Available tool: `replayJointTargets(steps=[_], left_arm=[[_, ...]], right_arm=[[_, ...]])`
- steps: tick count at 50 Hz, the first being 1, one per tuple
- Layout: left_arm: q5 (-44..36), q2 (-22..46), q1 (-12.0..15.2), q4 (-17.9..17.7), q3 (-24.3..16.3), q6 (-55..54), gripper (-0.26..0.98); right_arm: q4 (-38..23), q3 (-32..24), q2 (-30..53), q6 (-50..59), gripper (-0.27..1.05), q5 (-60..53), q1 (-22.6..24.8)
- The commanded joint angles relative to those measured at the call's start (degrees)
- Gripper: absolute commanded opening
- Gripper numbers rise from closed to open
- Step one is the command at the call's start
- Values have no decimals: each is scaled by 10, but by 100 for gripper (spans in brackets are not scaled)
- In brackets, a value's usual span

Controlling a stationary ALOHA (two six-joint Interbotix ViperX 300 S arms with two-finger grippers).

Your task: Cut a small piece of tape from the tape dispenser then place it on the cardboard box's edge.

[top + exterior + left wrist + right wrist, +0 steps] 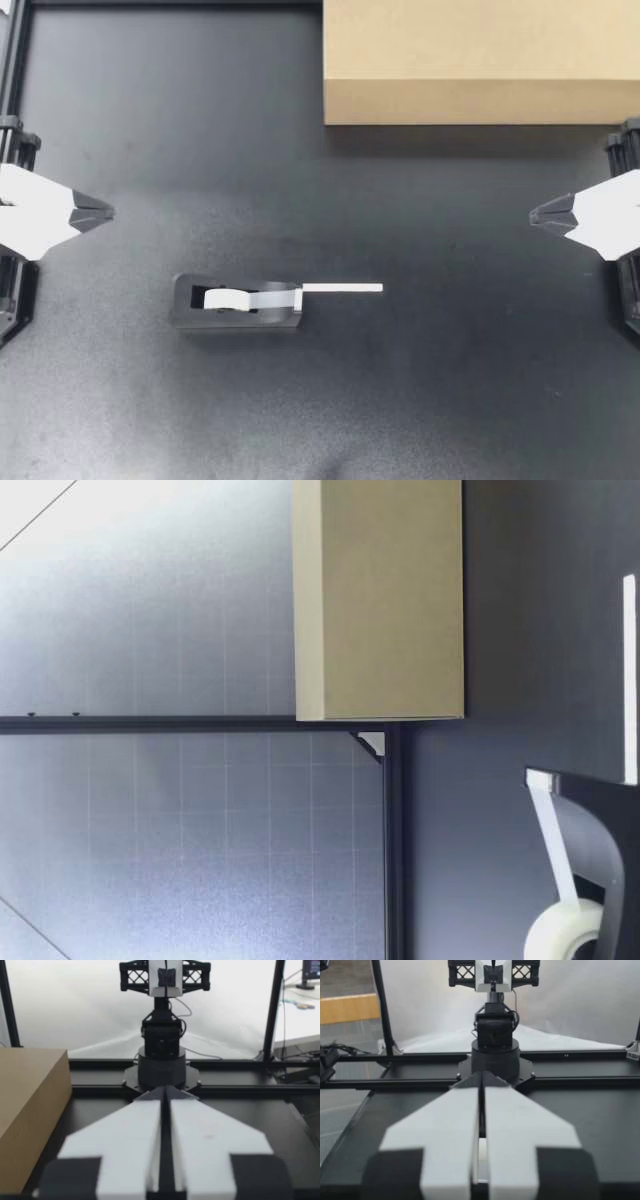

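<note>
**Both hands clenched and parked, tape dispenser untouched mid-bench**

Your left hand point(105, 212) sits at the left side of the bench point(300, 420), fingers pressed together and holding nothing. Your right hand point(537, 213) mirrors it at the right side, also clenched on nothing. The two point at each other across the bench. Each wrist view shows the same: white fingers meeting along a thin seam, with the other arm's base straight ahead.

The tape dispenser point(237, 302) lies on the bench nearer the left hand and a little closer to the front edge than either hand. It touches neither. A white tape strip point(342, 288) runs from the roll to the cutter end, and a separate thin white strip lies beyond it, toward the right hand's side.

The cardboard box point(480, 60) stands at the far side, toward the right, well apart from the dispenser. In the left wrist view it sits beside the left hand's line of reach. In the low view it stands farther from the camera than the dispenser, with a dark frame post point(393, 840) beside it. Only bare dark bench lies between the left hand and the dispenser.
</note>
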Motion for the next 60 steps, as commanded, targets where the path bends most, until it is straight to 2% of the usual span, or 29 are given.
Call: replayJointTargets(steps=[1,9,25,39,60], left_arm=[[-11,5,-7,0,-9,-1,-13],[-33,6,-6,0,3,-1,-14],[-73,40,-7,0,24,-2,-14],[-74,59,-6,0,25,-2,-14],[-74,61,-6,0,42,-2,-14]], right_arm=[[-1,-10,2,-1,-11,-6,-3],[-1,-30,47,-1,-12,-53,-7],[15,-175,279,14,-12,-36,-28],[16,-309,452,38,-12,120,-28],[16,-490,613,35,-12,375,-8]])
